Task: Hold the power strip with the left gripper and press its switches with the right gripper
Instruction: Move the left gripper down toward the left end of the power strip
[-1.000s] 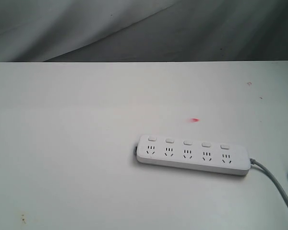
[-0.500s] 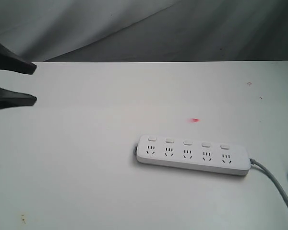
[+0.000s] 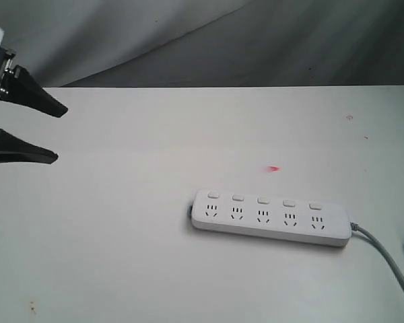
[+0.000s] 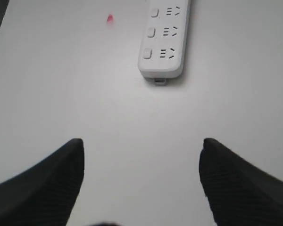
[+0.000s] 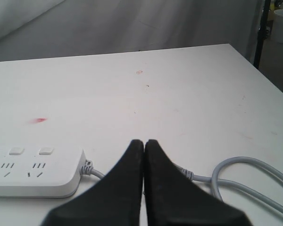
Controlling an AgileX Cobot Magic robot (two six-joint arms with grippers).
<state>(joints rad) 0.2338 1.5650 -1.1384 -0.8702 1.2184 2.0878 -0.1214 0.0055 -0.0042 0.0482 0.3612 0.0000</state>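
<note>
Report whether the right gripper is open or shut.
Shut. In the right wrist view the right gripper has its two black fingers pressed together along their length, with nothing held between them.

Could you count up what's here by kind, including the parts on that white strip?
power strip: 1
switches: 5
sockets: 5
grey cable: 1
end effectors: 2 (left end effector open, right end effector shut)
Total: 14
</note>
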